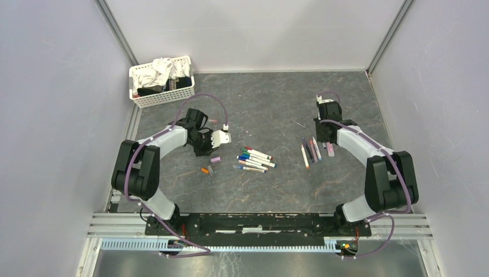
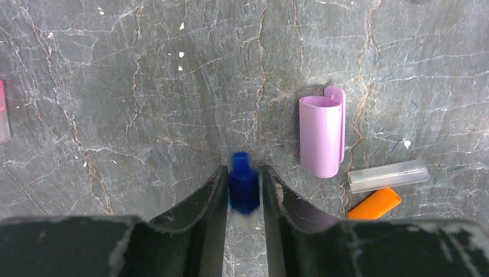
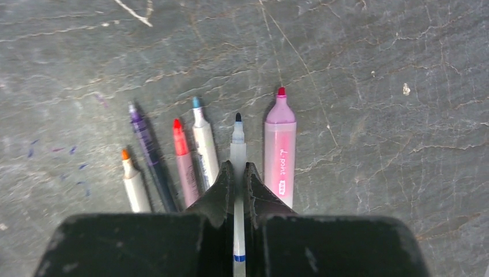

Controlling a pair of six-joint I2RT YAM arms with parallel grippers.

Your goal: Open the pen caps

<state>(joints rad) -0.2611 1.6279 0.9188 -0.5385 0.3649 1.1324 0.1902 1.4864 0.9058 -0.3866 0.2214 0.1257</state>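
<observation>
Releases blue cap (image 2: 244, 190) from left tool (image 2: 244, 173), jaws opening off its sides, just left of purple cap (image 2: 320, 135). Shows orange cap (image 2: 375, 203) just beside purple cap, with clear tube just above it in left wrist view. Pinches dark-tipped pen (image 3: 238, 138) in right tool (image 3: 237, 168), jaws almost together, well right of purple cap.

On the grey, pale-veined table (image 2: 144, 86): blue cap (image 2: 244, 187), lilac cap (image 2: 320, 135), orange cap (image 2: 375, 203).

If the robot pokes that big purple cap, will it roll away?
Probably not far: the purple cap is round, but the clip along its side would likely stop it. It looks like hollow plastic, so probably stiff and light, easy to slide.
</observation>
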